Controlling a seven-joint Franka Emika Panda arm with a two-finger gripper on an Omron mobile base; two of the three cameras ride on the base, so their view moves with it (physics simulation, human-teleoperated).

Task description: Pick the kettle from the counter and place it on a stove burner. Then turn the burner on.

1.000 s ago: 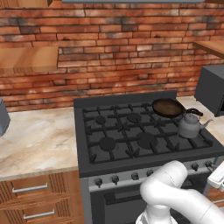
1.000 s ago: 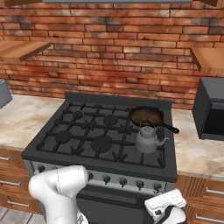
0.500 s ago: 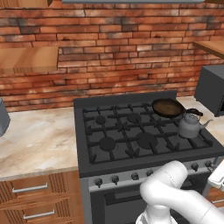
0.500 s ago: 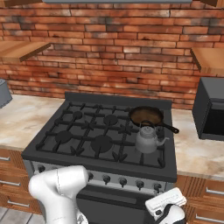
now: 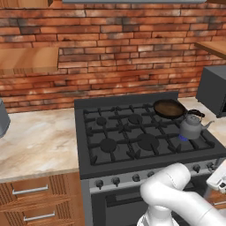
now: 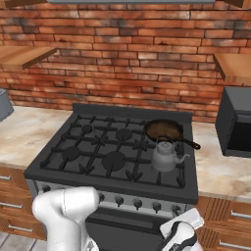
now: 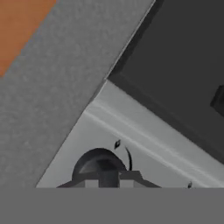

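Sat on front-right black stove burner [image 5: 197,140], near range's right edge: small grey metal kettle [image 5: 191,127]. Hand [image 7: 108,180] pinched shut on dark round knob [image 7: 99,164], low at silver front panel. Beige marbled counter [image 5: 35,141] flanked both sides.

No readable txt, brand or nr anywhere. In the hand view, a small curved arrow mark [image 7: 127,156] sits on the silver panel [image 7: 144,148] beside a dark knob [image 7: 99,165]; another tiny mark further along is too small to read.
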